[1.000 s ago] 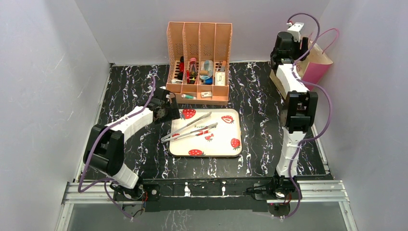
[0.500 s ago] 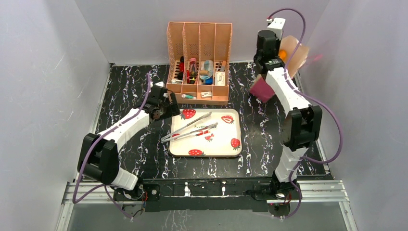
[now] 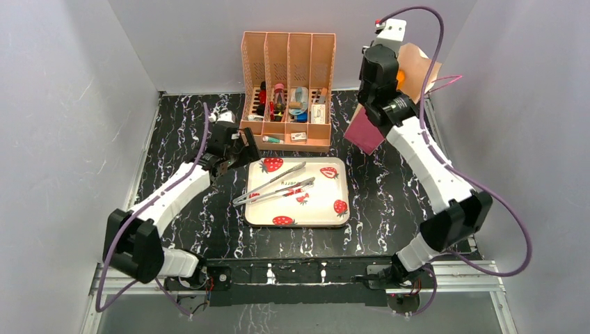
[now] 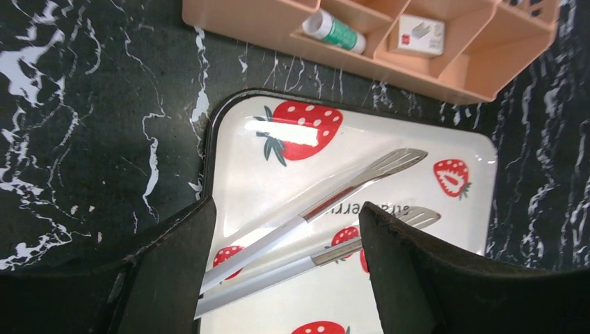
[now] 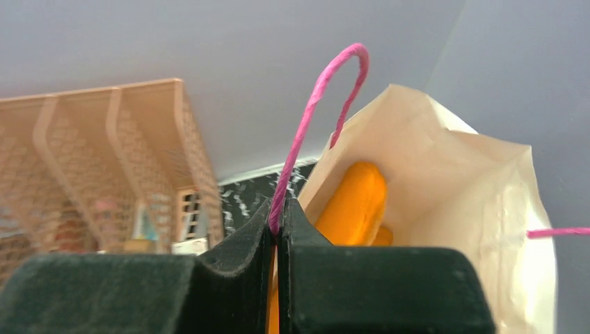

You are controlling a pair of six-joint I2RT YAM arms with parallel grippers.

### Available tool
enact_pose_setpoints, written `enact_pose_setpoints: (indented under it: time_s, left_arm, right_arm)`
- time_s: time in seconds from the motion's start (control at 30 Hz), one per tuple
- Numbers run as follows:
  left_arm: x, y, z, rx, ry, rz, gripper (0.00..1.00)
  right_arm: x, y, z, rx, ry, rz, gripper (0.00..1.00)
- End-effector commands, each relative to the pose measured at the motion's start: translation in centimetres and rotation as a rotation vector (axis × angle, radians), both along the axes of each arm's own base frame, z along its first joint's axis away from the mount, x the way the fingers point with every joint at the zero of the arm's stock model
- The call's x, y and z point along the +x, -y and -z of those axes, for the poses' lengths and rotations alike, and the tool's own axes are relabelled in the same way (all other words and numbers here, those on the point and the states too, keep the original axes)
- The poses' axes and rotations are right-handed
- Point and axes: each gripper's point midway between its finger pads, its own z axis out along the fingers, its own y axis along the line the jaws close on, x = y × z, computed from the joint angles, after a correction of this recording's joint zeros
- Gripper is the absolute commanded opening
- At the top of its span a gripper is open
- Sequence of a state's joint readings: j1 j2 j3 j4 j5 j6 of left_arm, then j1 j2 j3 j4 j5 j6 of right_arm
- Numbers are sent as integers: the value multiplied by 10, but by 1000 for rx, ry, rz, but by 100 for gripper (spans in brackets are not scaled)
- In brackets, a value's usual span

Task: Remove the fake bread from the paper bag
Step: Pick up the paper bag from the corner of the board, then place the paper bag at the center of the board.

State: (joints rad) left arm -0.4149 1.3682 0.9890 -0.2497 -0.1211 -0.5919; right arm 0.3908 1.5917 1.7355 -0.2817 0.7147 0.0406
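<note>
My right gripper (image 5: 280, 217) is shut on the pink cord handle (image 5: 313, 111) and rim of the paper bag (image 5: 452, 209). The bag (image 3: 410, 73) hangs tilted in the air at the back right, its magenta side (image 3: 367, 132) down. Inside its open mouth I see orange fake bread (image 5: 351, 205), also a glimpse in the top view (image 3: 403, 75). My left gripper (image 4: 285, 229) is open and empty, above the left edge of the strawberry tray (image 4: 445, 278), over a pair of metal tongs (image 4: 327, 202).
A peach plastic organiser (image 3: 288, 90) with small items stands at the back centre, just left of the bag. The strawberry tray (image 3: 334, 212) with the tongs (image 3: 275, 186) lies mid-table. Grey walls close in on three sides.
My right arm has lifted the bag off the table's back right corner and swung it left and tilted it. My left gripper has moved slightly back along the tray's left edge.
</note>
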Motion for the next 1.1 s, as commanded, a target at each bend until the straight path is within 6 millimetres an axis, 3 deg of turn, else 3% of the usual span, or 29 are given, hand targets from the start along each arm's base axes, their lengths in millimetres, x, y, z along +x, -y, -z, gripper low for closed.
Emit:
enact_pose_setpoints:
  time_s: [0.0, 0.13, 0.37, 0.53, 0.6, 0.63, 0.87, 1.07]
  left_arm:
    - [-2, -14, -39, -22, 118, -85, 74]
    - [-7, -34, -67, -45, 199, -200, 75]
    - [-43, -90, -130, -124, 361, -488, 79]
    - [-77, -129, -163, -177, 459, -661, 81]
    - [-89, -143, -173, -190, 498, -725, 81]
    - [-95, -151, -178, -192, 516, -756, 81]
    - [-120, -182, -210, -223, 665, -864, 82]
    - [-128, -192, -217, -209, 695, -898, 82]
  right_arm:
    - [-51, -26, -81, 95, 214, -76, 0]
    - [-83, -75, -94, 135, 234, -205, 0]
    - [-150, -209, -101, 174, 234, -492, 0]
    - [-183, -295, -92, 110, 231, -595, 0]
    - [-187, -323, -90, 108, 235, -631, 0]
    - [-185, -343, -78, 90, 221, -651, 0]
    - [-180, -426, -50, 81, 211, -799, 0]
    - [-175, -469, -26, 81, 224, -865, 0]
